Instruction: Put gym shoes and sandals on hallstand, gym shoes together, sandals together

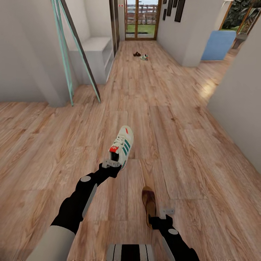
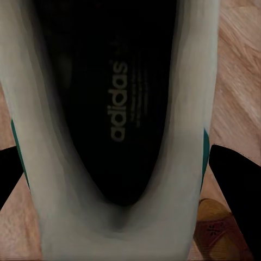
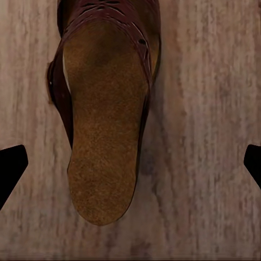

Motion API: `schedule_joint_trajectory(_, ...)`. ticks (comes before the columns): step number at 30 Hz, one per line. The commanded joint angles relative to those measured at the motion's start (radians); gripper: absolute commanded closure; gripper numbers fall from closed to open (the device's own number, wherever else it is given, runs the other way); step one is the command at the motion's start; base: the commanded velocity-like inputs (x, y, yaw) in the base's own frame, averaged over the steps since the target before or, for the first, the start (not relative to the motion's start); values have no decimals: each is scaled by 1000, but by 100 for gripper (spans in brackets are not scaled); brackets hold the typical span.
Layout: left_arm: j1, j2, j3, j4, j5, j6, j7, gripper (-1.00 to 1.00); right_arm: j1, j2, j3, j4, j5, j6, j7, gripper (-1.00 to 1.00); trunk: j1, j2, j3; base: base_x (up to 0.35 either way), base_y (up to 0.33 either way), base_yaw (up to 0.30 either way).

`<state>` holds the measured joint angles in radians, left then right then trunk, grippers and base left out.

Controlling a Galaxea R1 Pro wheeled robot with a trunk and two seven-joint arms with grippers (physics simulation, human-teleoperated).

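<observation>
Head view looks down a long corridor floor (image 1: 174,119) of light brown wood planks with grain and knots. The left gripper (image 1: 111,164) is clamped on the heel of a gym shoe (image 1: 123,145), holding it off the planks with its toe pointing away from the robot. This sneaker is cream-white with three green side stripes, white laces, a red mark near the toe and a red tongue patch. In the left wrist view the same shoe (image 2: 109,217) shows its dark insole printed with "adidas", cream walls and a sliver of green at each side, with the dark fingers (image 2: 236,179) pressed against it.

The right gripper (image 1: 167,211) stands spread, its fingers apart, just beside a sandal (image 1: 149,204) that lies on the floor between the two arms. In the right wrist view the sandal (image 3: 103,141) has a tan, cork-like footbed, a dark brown leather rim and an embossed strap; the fingertips (image 3: 11,168) sit well to either side, not touching it.

Far down the corridor a second sneaker (image 1: 145,57) and a dark sandal (image 1: 136,54) lie close together on the planks. A pale grey bench unit (image 1: 95,54) stands against the left wall.
</observation>
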<state>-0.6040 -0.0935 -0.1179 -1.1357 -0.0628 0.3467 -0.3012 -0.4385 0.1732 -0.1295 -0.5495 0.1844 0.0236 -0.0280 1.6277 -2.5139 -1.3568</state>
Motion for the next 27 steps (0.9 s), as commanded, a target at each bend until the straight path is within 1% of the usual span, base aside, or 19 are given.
schedule_joint_trajectory(1, 0, 0, 1, -1, -5, 5, -6, 100, 0, 1, -5, -1, 10, 2, 0, -100, 0, -1, -6, 0, 0, 25)
schedule_joint_trajectory(8, 0, 0, 1, -1, -6, 5, -6, 100, 0, 1, -5, -1, 10, 2, 0, -100, 3, -2, -44, 0, 0, 86)
schedule_joint_trajectory(16, 0, 0, 1, -1, -5, 5, -6, 100, 0, 1, -5, -2, 10, 2, 0, -100, 3, -2, -55, 0, 0, 111)
schedule_joint_trajectory(27, 1, 0, 0, 2, -5, 5, -6, 100, 0, 1, -6, -3, 10, 2, 0, -100, 8, -5, -111, 0, 0, 10)
